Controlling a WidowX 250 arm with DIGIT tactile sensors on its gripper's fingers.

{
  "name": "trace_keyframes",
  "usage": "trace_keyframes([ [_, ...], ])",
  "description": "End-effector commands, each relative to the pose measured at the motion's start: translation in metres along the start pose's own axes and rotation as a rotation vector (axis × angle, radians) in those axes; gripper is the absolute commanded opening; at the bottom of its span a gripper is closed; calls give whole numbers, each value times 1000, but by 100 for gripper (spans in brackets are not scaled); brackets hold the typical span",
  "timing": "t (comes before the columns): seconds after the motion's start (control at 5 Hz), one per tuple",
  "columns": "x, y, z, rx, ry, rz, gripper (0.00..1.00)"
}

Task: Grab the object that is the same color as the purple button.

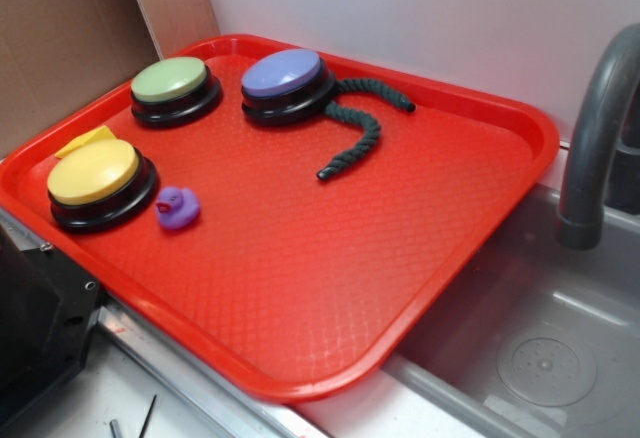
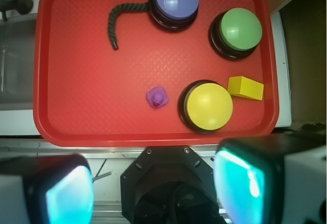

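Note:
The object, a tiny purple rubber duck (image 1: 177, 207) (image 2: 157, 97) with a reddish beak, sits on the red tray (image 1: 330, 258) (image 2: 82, 91) just beside the yellow-topped button (image 1: 99, 182) (image 2: 207, 106). The purple button (image 1: 286, 83) (image 2: 176, 1) stands at the tray's far side. My gripper (image 2: 156, 191) hangs high above the tray's near edge, over the robot's base. It is open, its two teal-lit fingers wide apart with nothing between them. The exterior view does not show the gripper.
A green-topped button (image 1: 174, 88) (image 2: 237, 31) stands beside the purple one. A dark green rope (image 1: 362, 123) (image 2: 122, 9) curls from the purple button. A yellow block (image 1: 86, 141) (image 2: 246, 87) lies behind the yellow button. A grey sink (image 1: 540, 358) and faucet (image 1: 600, 128) border the tray.

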State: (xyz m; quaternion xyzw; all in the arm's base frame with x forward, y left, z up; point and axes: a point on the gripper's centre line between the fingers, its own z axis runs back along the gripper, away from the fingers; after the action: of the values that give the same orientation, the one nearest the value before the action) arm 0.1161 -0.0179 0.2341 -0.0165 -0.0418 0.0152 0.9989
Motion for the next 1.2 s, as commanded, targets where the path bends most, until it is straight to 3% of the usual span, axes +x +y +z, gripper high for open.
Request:
trace_keyframes([
  [0.0,0,0,0,0,0,0,100],
  [0.2,18,3,-51,-34,-47,-250,100],
  [0.4,27,-1,-83,-8,-42,-504,100],
  [0.8,26,0,-159,10,72,-1009,100],
  [1.0,20,8,-178,-16,64,-1005,100],
])
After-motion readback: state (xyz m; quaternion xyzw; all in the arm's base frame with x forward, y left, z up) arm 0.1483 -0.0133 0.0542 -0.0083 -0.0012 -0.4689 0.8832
